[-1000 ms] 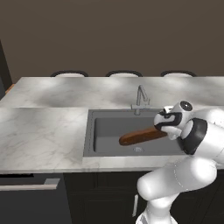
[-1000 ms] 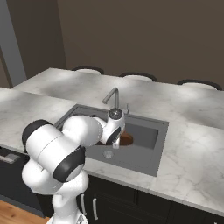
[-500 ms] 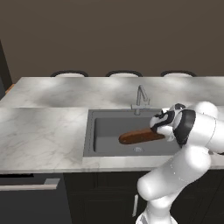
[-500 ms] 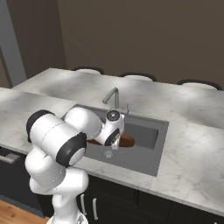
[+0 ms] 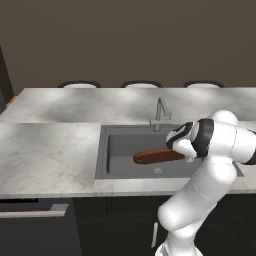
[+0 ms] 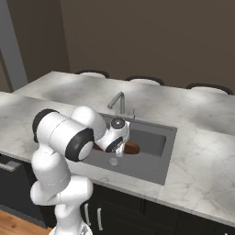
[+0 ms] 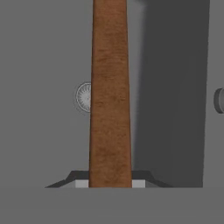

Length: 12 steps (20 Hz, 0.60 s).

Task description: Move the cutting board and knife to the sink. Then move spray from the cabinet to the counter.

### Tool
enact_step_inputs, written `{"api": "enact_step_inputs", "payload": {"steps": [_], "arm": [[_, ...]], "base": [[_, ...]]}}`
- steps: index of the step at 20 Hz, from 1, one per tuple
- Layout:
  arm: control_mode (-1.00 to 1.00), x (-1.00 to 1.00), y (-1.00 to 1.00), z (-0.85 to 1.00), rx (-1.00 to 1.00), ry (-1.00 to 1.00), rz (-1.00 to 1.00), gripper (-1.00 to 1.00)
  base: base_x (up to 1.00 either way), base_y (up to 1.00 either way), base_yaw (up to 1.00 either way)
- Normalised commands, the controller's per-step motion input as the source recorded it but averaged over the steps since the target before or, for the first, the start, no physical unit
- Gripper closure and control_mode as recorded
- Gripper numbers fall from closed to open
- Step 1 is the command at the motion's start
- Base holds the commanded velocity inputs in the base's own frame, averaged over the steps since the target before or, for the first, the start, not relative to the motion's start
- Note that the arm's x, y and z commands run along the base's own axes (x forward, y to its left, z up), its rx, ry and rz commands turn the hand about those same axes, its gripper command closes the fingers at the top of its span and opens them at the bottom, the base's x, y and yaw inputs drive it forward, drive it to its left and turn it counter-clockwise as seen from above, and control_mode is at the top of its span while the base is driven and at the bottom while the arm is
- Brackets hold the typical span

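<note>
Cutting board (image 7: 110, 96) edgewise between the closed jaws, over sink (image 5: 116, 152)

Sink (image 5: 107, 150) set into the worktop (image 5: 50, 155), right of centre in the left base frame, centre in the right base frame. Faucet (image 5: 161, 111) at the sink's far rim. Cutting board (image 5: 152, 156) inside the sink, above the drain (image 5: 158, 171), stretching left from the tool (image 5: 184, 151) at centre right. In the hand frame, board running from bottom centre to top, drain just left of it. Three chair backs (image 5: 141, 84) beyond the worktop's far edge, along the upper middle.
</note>
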Motion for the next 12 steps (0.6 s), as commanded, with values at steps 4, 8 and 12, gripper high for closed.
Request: {"api": "enact_step_inputs", "payload": {"steps": [4,8,12], "arm": [[-1.00,0.15,-0.08,-0.18,0.04,-0.02,0.00,1.00],[-1.00,0.10,-0.10,-0.22,0.00,-0.09,0.00,1.00],[-1.00,0.15,-0.11,-0.18,0.00,-0.11,0.00,1.00]], "base": [[0.00,0.00,0.00],[0.00,0.00,0.00],[0.00,0.00,0.00]]}}
